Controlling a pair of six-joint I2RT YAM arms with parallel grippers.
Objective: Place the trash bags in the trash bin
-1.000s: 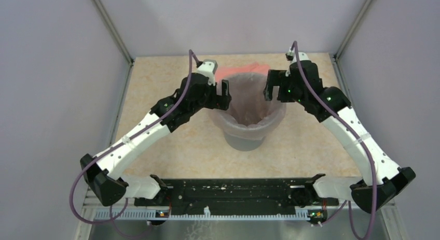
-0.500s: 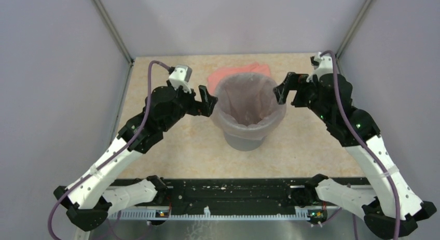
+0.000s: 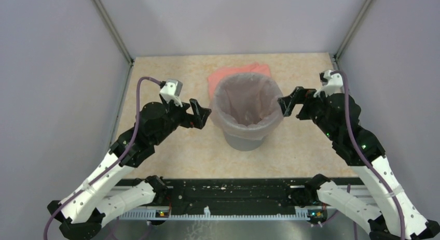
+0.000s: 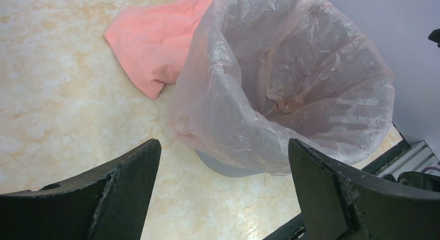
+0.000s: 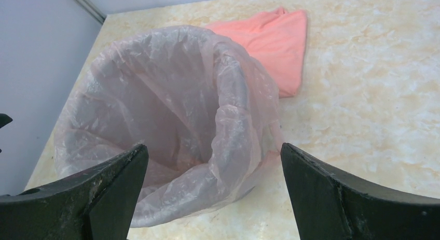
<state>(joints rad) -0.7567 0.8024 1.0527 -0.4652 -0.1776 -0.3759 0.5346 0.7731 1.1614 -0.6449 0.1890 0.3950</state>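
- Left tool [image 3: 202, 115]: a second ago it stands against the left rim of the bin; now it sits farther left and lower in the overhead frame, clear of the plastic. Its jaws are spread wide with nothing between them.
- Right tool [image 3: 285, 105]: it pulls back the same way, from the right rim out toward centre right. Its jaws are also spread wide and empty, and their tips still overlap the bag's right edge in the overhead frame.
- Trash bag [image 3: 249, 97]: the thin, see-through pink film lines the inside of the bin at frame centre. Its mouth is folded outward over the rim all round, and it keeps this shape while both arms retreat.
- Trash bin [image 3: 244, 142]: it stands upright on the tabletop [image 3: 166, 69] in the same spot, with only its grey lower wall showing below the film.
- Folded pink sheet [image 3: 220, 76]: it lies flat behind the bin, toward the upper centre, apparently untouched.
- Reading: with the bag seated and both tools released and backing away, the placement appears complete. The remaining motion is probably a return to rest.
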